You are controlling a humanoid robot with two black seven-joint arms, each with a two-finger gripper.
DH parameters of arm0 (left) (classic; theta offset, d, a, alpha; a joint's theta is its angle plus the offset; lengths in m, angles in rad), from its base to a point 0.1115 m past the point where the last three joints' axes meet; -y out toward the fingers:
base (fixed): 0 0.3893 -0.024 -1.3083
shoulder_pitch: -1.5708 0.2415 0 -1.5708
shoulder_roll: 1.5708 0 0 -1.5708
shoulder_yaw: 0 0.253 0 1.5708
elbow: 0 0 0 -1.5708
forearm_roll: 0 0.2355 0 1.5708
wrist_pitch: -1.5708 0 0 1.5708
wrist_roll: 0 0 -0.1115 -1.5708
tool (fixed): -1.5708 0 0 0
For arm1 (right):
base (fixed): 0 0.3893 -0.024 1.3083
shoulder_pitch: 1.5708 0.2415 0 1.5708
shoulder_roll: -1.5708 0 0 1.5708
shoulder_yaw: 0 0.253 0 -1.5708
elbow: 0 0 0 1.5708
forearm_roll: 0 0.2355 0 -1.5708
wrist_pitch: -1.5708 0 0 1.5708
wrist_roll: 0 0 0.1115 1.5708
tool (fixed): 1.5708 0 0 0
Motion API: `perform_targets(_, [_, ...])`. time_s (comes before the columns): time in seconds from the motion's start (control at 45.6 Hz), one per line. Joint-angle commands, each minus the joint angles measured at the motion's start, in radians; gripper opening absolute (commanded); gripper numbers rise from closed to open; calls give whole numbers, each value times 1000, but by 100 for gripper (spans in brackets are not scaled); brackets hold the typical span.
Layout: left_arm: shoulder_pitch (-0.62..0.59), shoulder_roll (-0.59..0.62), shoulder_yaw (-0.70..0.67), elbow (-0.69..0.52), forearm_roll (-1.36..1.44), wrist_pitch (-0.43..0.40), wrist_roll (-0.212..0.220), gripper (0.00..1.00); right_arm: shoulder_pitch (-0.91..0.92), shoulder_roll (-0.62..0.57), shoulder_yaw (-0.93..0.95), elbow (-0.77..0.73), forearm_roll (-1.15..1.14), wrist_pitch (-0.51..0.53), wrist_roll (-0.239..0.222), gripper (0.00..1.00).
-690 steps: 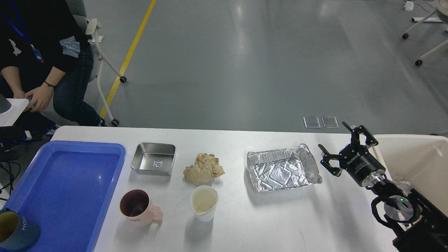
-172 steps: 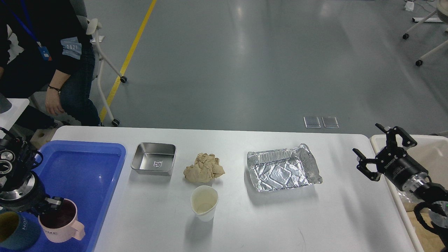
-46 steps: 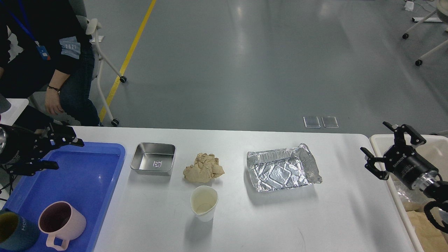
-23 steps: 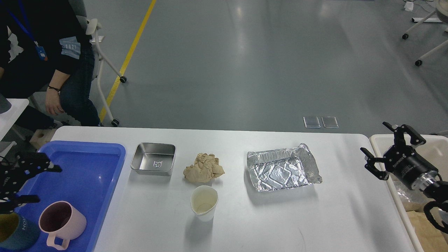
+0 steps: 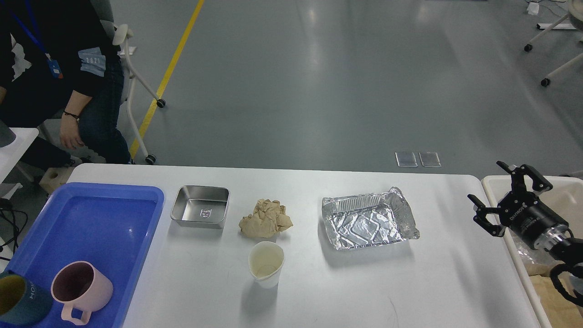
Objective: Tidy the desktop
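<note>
The left arm, which a moment ago hung over the near left corner of the blue plastic tray [image 5: 86, 228], has drawn back out of view, so how its jaws stand cannot be seen. It leaves the pink ceramic mug [image 5: 82, 289] standing upright in the tray's near end, just beside a dark teal cup [image 5: 18, 298]; that piece of tidying looks finished. On the large white desktop [image 5: 319, 291] four things remain: a square steel dish [image 5: 200, 212] toward the far left, a crumpled brown paper ball [image 5: 266, 219] near the middle, a white paper cup [image 5: 266, 263] in front of it, and a crushed foil tray [image 5: 368, 223] to the right. The right gripper [image 5: 501, 200] has moved off to the right; it hovers at the right edge over the beige bin [image 5: 565, 191], jaws spread wide, holding and touching nothing.
</note>
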Motion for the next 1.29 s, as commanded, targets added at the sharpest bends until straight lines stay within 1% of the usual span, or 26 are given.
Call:
perform_targets(0.0, [-71,2,-15,0,2,0,-1,97,0,2,0,1,0,0,0,100])
perform_targets(0.088, [-86,1,-21,0,-1,20,-8,97,1,2,0,1,0,0,0,100])
perform_targets(0.176, [-86,-4,-33,0,-7,83,-36,97,1,2,0,1,0,0,0,100])
perform_targets(0.219, [-86,-6,-39,0,-9,127,-70,97,1,2,0,0,0,0,0,100])
perform_targets(0.307, [-82,-9,-38,0,-7,213,-156,97,1,2,0,0,0,-1,0,100])
perform_targets(0.351, [-80,-15,-38,0,-9,250,-183,97,1,2,-1,0,-1,-3,0,100])
perform_targets(0.461, [-78,-53,-41,0,-7,313,-232,97,1,4,-1,0,-1,-5,0,100])
perform_targets(0.592, [-77,-127,-44,0,-9,380,-329,97,1,7,-1,0,-1,-5,0,100])
perform_targets(0.636, [-75,-159,-53,0,-7,425,-354,97,1,5,-1,0,-1,-5,0,100])
perform_targets(0.68, [-74,-193,-68,-2,-6,485,-369,97,1,7,-1,0,-1,-5,0,100])
perform_targets(0.768, [-68,-226,-92,-3,-4,574,-381,97,0,7,-1,0,-1,-5,0,100])
perform_targets(0.9, [-46,-231,-93,-5,-6,580,-381,97,0,7,-1,-2,-1,-5,0,100])
perform_targets(1.009, [-32,-246,-93,-9,-6,557,-378,97,0,7,-1,0,-1,-5,0,100])
perform_targets(1.075, [-16,-242,-95,-8,-4,491,-378,97,0,7,-1,-2,-1,-5,0,100])
perform_targets(1.141, [-13,-240,-98,-5,-4,450,-372,97,0,7,-1,-2,-1,-5,0,100])
perform_targets(1.185, [-9,-239,-98,-5,3,446,-367,97,0,7,-1,-2,-1,-5,0,100])
perform_targets(1.273, [1,-198,-76,-9,11,448,-377,97,0,7,-1,-2,-1,-5,0,100])
